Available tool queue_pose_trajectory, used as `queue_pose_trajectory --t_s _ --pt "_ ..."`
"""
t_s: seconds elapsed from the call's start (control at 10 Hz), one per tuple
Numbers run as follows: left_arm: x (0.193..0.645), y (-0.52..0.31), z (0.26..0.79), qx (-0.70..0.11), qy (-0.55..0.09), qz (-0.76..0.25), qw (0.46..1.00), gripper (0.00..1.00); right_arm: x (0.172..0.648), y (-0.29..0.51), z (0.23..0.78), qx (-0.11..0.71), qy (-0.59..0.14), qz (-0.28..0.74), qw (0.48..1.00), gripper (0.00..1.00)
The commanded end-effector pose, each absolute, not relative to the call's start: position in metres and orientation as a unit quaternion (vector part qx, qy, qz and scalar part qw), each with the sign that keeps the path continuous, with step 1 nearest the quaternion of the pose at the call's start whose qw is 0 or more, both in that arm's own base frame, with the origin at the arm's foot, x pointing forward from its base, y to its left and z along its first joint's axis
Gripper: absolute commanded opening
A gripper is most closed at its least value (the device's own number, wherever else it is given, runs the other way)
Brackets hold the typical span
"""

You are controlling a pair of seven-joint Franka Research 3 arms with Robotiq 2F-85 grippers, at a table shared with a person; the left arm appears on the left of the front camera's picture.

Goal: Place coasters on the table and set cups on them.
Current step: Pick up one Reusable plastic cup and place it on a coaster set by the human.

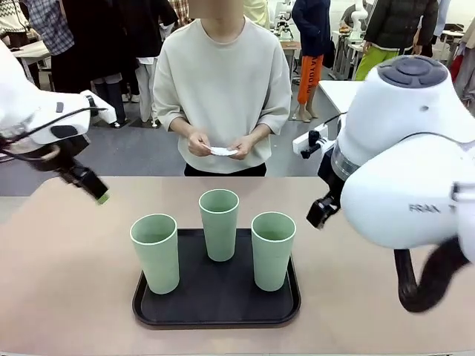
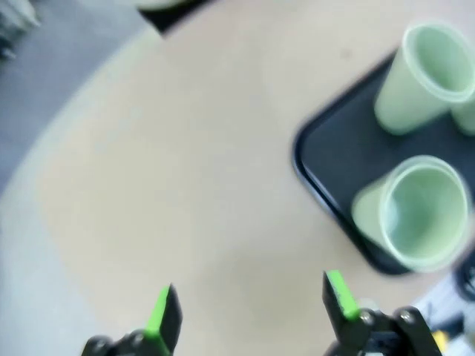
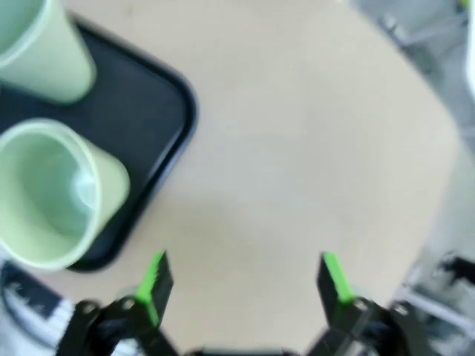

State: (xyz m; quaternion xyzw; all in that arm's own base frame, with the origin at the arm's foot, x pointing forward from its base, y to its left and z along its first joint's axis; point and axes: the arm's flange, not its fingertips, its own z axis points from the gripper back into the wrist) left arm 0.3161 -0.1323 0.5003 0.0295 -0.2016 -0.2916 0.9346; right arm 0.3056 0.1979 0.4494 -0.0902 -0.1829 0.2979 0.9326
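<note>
Though empty, three upright cups [image 1: 220, 224] on the black tray [image 1: 215, 320]

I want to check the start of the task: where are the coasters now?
In the front view the coasters are held between the person's hands at the far side of the table, behind the black tray with the three cups.

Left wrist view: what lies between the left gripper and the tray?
Bare beige-pink tabletop, seen in that view, separates the left gripper, jaws open, from the black rounded tray holding pale mint-green tumblers.
</note>
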Motion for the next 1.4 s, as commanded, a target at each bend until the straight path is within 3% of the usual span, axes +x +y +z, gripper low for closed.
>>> queue_pose_trajectory --t_s 0.0,0.2,0.3,0.4,0.6,0.7,0.9,1.1,1.3 --pt "0.280 -0.129 0.505 0.032 -0.111 -0.273 0.955 1.00 0.241 0.204 0.459 -0.104 -0.117 0.283 0.946 1.00" --pt "0.256 -0.127 0.493 0.018 -0.071 -0.257 0.964 1.00 0.197 0.200 0.462 -0.122 -0.108 0.259 0.952 1.00" --pt "0.261 -0.125 0.485 0.030 -0.097 -0.247 0.964 1.00 0.201 0.192 0.454 -0.163 -0.119 0.250 0.947 1.00" --pt "0.266 -0.120 0.497 0.030 -0.077 -0.290 0.953 1.00 0.220 0.210 0.469 -0.128 -0.104 0.278 0.946 1.00" --pt "0.266 -0.120 0.497 0.030 -0.077 -0.290 0.953 1.00 0.205 0.208 0.476 -0.141 -0.105 0.268 0.947 1.00" --pt "0.265 -0.120 0.497 0.027 -0.075 -0.286 0.955 1.00 0.239 0.187 0.464 -0.044 -0.098 0.267 0.958 1.00" --pt "0.279 -0.080 0.504 -0.159 -0.102 -0.237 0.953 1.00 0.269 0.123 0.470 0.178 -0.148 0.185 0.955 1.00" --pt "0.283 -0.029 0.497 -0.295 -0.141 -0.174 0.929 1.00 0.268 0.069 0.474 0.302 -0.171 0.152 0.925 1.00" --pt "0.284 0.020 0.493 -0.377 -0.124 -0.116 0.910 1.00 0.265 0.030 0.466 0.388 -0.147 0.113 0.903 1.00"
